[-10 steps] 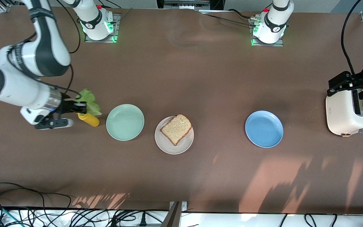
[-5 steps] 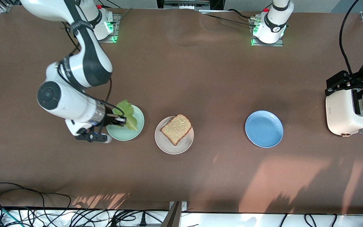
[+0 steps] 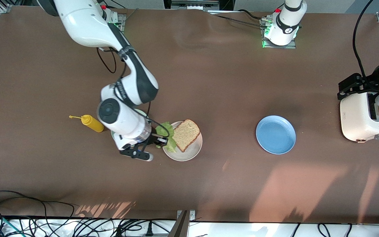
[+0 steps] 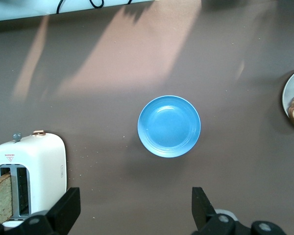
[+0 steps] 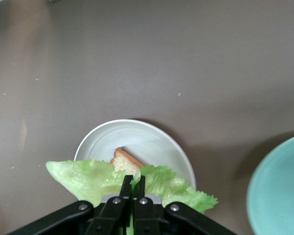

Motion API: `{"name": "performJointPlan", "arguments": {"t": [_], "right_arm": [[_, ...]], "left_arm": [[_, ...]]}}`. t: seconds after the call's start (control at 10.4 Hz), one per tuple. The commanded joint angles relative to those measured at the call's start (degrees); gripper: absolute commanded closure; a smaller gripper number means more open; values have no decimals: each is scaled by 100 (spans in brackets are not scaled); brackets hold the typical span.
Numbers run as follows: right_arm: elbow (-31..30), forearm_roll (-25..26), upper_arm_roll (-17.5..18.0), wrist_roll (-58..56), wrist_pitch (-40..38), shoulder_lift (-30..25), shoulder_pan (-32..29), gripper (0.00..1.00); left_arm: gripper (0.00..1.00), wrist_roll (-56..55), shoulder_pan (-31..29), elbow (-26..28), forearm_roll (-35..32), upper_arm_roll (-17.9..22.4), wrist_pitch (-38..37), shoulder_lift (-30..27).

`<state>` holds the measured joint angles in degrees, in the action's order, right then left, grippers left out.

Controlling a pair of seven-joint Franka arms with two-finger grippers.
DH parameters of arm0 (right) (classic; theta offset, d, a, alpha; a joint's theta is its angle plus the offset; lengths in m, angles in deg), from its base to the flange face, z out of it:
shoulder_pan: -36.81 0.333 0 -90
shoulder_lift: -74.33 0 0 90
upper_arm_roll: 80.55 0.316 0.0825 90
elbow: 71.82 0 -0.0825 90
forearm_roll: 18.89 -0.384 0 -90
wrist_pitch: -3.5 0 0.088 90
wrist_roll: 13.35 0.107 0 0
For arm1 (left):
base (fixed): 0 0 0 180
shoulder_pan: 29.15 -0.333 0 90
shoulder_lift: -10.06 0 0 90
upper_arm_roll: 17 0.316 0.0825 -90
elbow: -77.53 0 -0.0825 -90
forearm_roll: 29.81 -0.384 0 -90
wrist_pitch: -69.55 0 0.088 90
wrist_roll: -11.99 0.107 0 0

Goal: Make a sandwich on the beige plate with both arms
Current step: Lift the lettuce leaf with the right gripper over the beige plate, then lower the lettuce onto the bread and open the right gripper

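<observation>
Lettuce leaf is pinched in the right claw, over the edge of the beige plate (one bread slice lies on it). Left claw hangs spread wide and empty over the toaster.

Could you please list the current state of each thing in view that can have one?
right gripper: shut on the lettuce leaf, over the edge of the beige plate
left gripper: open, holding nothing, over the toaster
bread slice on the plate: lying flat, uncovered
bread slice in the toaster: standing in the slot
blue plate: bare
mustard bottle: lying on its side
</observation>
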<state>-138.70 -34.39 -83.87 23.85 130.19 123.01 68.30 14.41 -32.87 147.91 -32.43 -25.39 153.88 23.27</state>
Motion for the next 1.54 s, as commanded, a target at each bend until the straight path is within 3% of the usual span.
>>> {"name": "performJointPlan", "arguments": {"t": [0.0,0.77,0.87,0.97,1.06,1.16,1.45], "right_arm": [[350,-86,-195,357,128,370,261,100],[333,-112,-116,1334,533,836,526,100],[342,-112,-125,1273,533,845,517,85],[342,-112,-134,1211,533,836,508,57],[342,-103,-134,1246,533,836,517,4],[342,-103,-160,1246,533,819,534,0],[333,-112,-195,1193,454,609,500,0]], "left_arm": [[0,75,21,54,-89,3,-57,-99],[0,75,21,54,-89,3,-57,-99],[0,75,21,54,-89,3,-57,-99],[0,75,21,54,-98,3,-57,-99],[0,75,21,54,-89,3,-57,-99],[0,75,21,54,-89,3,-57,-99],[0,75,21,54,-89,3,-57,-99]]}}
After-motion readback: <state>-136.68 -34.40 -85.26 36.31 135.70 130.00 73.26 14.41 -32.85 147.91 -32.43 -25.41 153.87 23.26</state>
